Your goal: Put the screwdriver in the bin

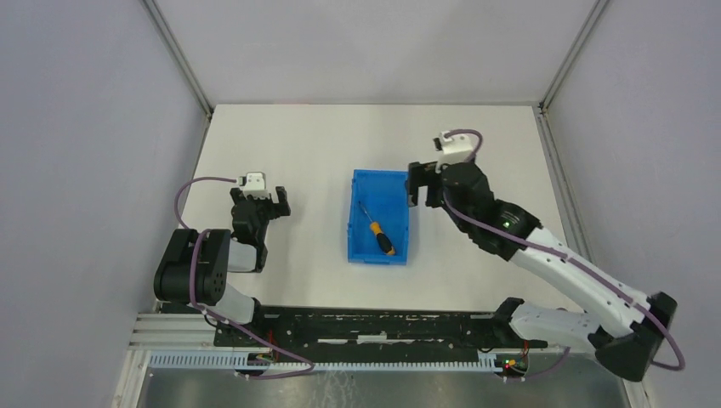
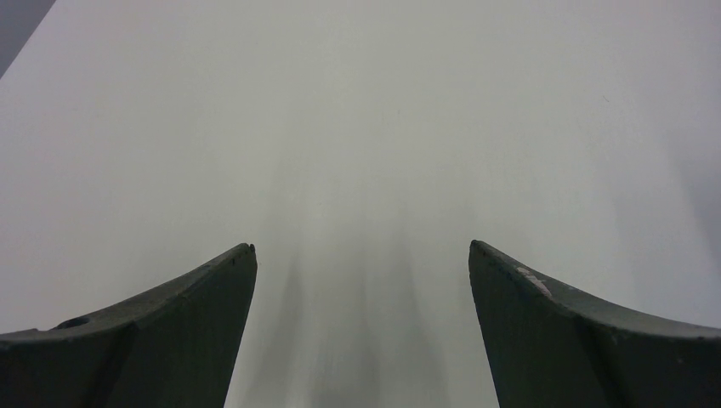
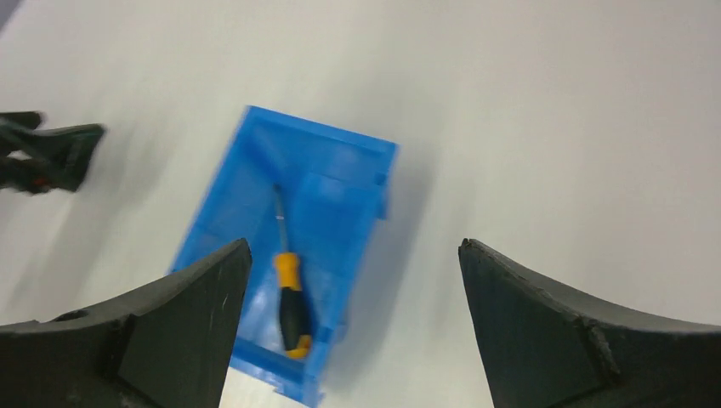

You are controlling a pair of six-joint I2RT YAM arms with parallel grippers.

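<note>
The screwdriver (image 1: 377, 229), with an orange-and-black handle and thin grey shaft, lies flat inside the blue bin (image 1: 398, 183) at the table's middle. In the right wrist view the screwdriver (image 3: 291, 299) lies in the bin (image 3: 234, 191), handle toward the near end. My right gripper (image 1: 422, 184) is open and empty, raised beside the bin's far right corner; in its own view (image 3: 353, 246) the jaws stand wide apart. My left gripper (image 1: 265, 204) is open and empty, well left of the bin; its own view (image 2: 361, 246) shows only bare table.
The white table (image 1: 323, 144) is walled by grey panels with metal posts at the back corners. A rail with cables (image 1: 357, 327) runs along the near edge. The left gripper's fingers (image 3: 51, 153) show in the right wrist view.
</note>
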